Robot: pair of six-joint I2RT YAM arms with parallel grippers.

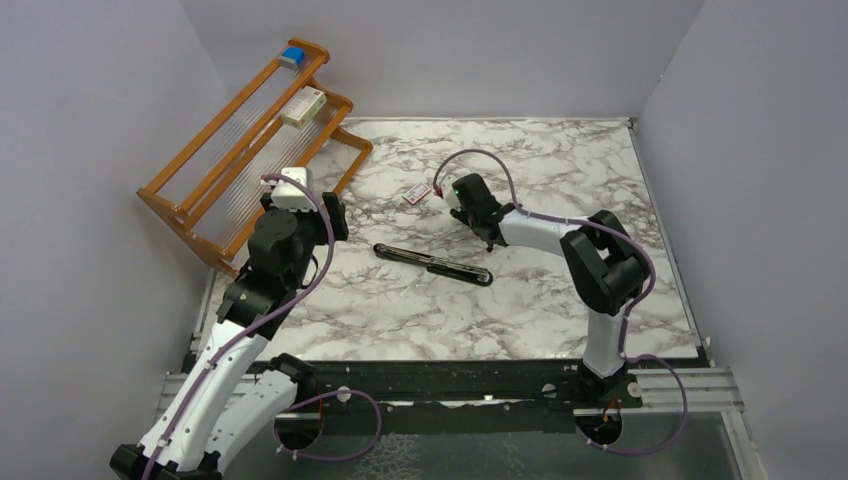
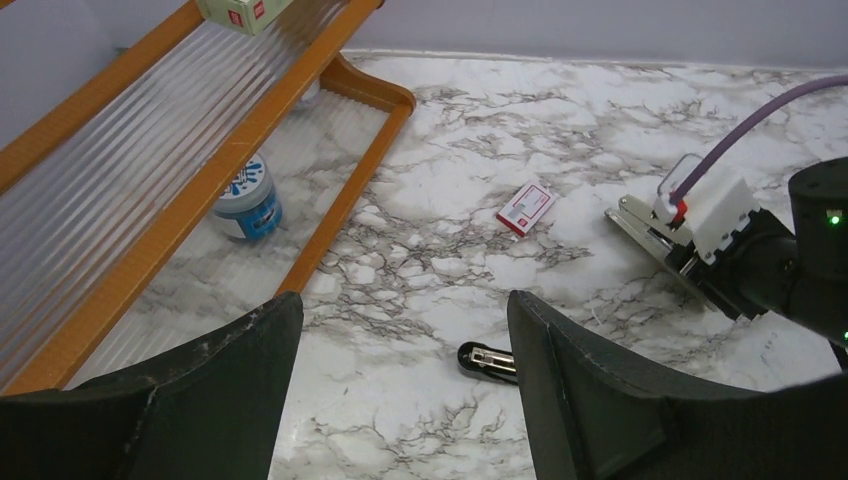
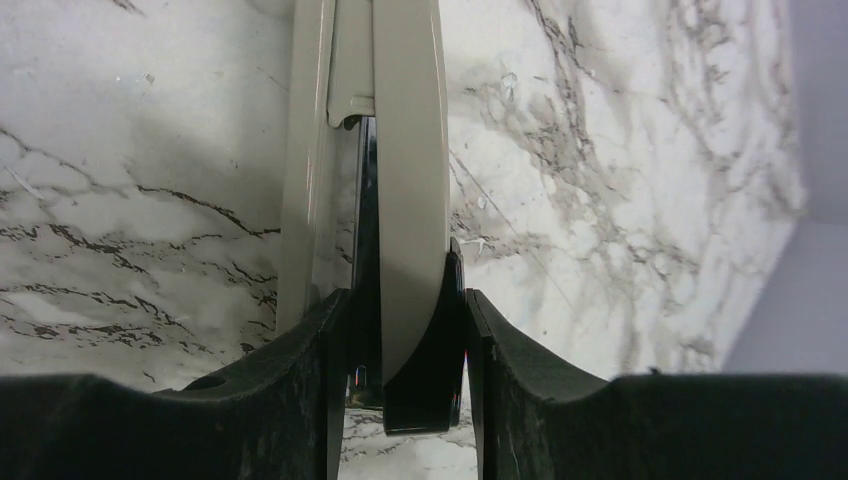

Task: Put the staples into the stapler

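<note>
Between the black right jaws you've got a light grey-beige tool with a dark slot down its middle. Ahead of the left jaws, also black, is a red-and-white packet. Nearer them is a long glossy black object, with a silvery glint along it. The table is white marble with grey-black veining. Left of the left jaws:
- orange wooden rack, clear ribbed shelves
- white-and-red box on it
- white jar with blue print, under it
- blue block, top tier

Arms are white and black, cables purple. Walls are pale lilac-grey.
</note>
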